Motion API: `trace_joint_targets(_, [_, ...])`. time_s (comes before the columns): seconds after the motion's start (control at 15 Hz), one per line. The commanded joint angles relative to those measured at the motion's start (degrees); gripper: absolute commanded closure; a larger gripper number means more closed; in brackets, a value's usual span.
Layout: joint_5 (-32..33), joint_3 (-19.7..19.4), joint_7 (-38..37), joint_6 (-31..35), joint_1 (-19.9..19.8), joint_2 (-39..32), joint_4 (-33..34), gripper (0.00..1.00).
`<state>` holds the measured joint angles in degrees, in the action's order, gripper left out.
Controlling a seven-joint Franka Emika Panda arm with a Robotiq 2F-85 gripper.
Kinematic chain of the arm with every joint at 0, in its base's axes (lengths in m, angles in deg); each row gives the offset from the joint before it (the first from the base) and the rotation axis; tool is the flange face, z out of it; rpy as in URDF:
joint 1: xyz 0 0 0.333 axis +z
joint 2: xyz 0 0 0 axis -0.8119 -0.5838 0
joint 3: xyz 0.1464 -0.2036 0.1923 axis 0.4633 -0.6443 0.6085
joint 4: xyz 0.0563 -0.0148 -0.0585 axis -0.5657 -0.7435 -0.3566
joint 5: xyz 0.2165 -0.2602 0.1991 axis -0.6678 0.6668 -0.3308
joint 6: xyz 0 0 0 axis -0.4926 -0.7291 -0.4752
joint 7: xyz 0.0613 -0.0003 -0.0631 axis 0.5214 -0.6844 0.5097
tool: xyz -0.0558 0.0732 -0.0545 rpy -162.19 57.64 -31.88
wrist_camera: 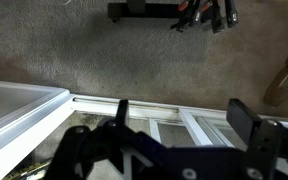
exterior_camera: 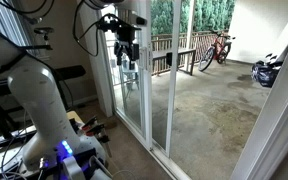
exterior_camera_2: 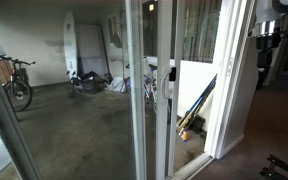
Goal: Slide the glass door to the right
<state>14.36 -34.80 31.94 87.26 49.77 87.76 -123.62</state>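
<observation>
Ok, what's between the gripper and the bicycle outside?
The glass door: in an exterior view the gripper hangs indoors at its white frame, and the bicycle stands beyond the glass.

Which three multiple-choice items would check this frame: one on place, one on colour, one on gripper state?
1. Where is the black Robotiq gripper?
A. Raised, close beside the white-framed glass door
B. Low, at the door's foot
C. Pulled back, far from the door

2. What colour is the door's frame?
A. Black
B. White
C. Brown

3. How do the gripper's jaws stand?
A. Shut tight
B. Shut on an object
C. Open, empty

Answers: A, an exterior view shows it high against the frame. B, both exterior views show white stiles. C, the wrist view shows the fingers apart with nothing held.
</observation>
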Motion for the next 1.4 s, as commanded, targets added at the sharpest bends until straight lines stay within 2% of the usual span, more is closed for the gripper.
trace_joint_targets(0.0, [-0.1, 0.15, 0.07, -0.09, -0.16, -0.03, 0.08, 0.0])
trace_joint_targets(0.87, [-0.1, 0.15, 0.07, -0.09, -0.16, -0.03, 0.08, 0.0])
trace_joint_targets(0.93, [-0.01, 1.06, -1.59, 0.42, -0.06, -1.37, 0.11, 0.0])
trace_joint_targets(1.07, [-0.52, 2.21, -4.04, 3.78, 0.47, -4.29, 0.2, 0.0])
trace_joint_targets(1.33, [0.49, 4.46, -8.03, 19.14, 0.59, -8.12, -1.29, 0.0])
